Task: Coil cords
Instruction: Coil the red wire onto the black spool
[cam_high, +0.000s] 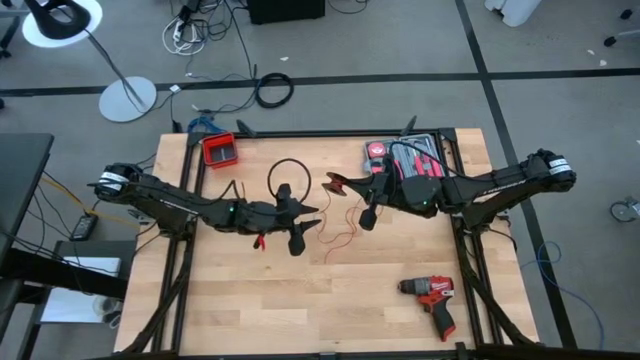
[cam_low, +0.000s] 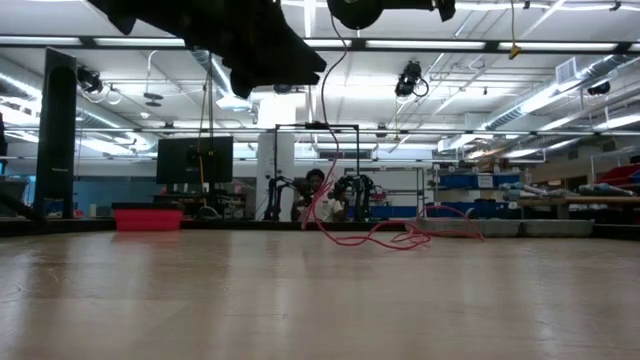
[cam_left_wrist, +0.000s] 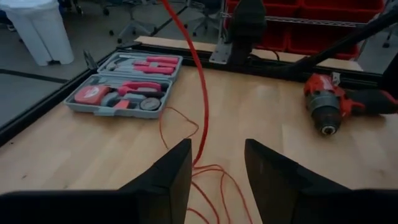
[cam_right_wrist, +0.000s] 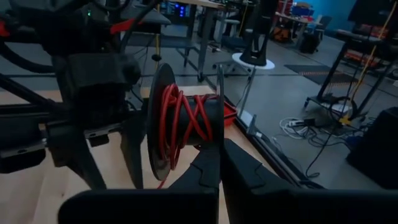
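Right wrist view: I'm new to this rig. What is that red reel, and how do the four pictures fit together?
You are driving two dark robot arms at a wooden table. One picture looks straight down on it, one looks level across the tabletop, and the other two come from a camera on each wrist.

The reel is a black spool wound with red wire. The right gripper is shut, apparently on the spool's rim, and holds it in the air. The wire hangs down to loose loops on the table, passing between the fingers of the open left gripper, which does not clamp it.

Also on the table are a tool kit, a red drill and a red bin.
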